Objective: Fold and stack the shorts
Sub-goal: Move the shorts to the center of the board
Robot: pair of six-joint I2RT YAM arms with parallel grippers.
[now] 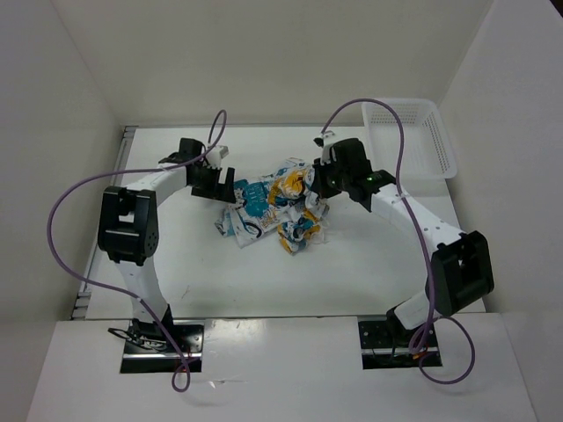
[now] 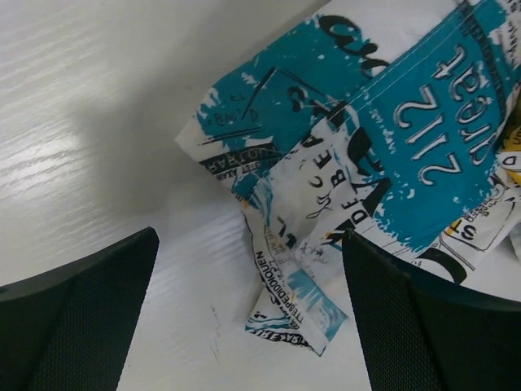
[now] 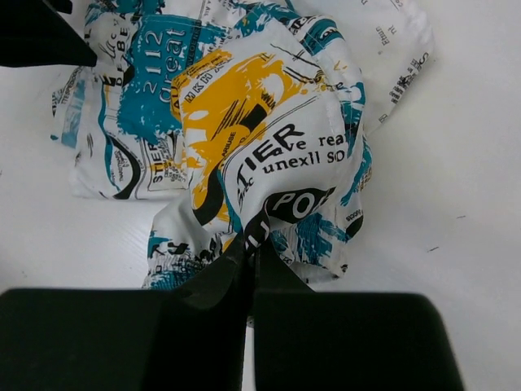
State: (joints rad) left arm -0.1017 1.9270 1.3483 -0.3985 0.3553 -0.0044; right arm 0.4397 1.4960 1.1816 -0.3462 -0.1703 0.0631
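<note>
Left wrist view chops the shorts [image 2: 383, 171] off at the top and right edges. Whatever cloth the right gripper [image 3: 249, 252] pinches is buried between its fingers. From above, the lettering's too tiny to read.

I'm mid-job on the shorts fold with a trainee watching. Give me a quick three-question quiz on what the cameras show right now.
1. True or false: the left claw is shut on the crumpled white fabric shorts printed with teal, yellow and black patches.
2. Which holds a fold of the shorts? A) left claw B) right claw C) both D) neither
3. In the overhead view, where does the white plastic mesh basket stand relative to the shorts?

Key:
1. False. It is open over their edge.
2. B. It is shut on a fold.
3. Beyond them to the right, not touching.
</note>
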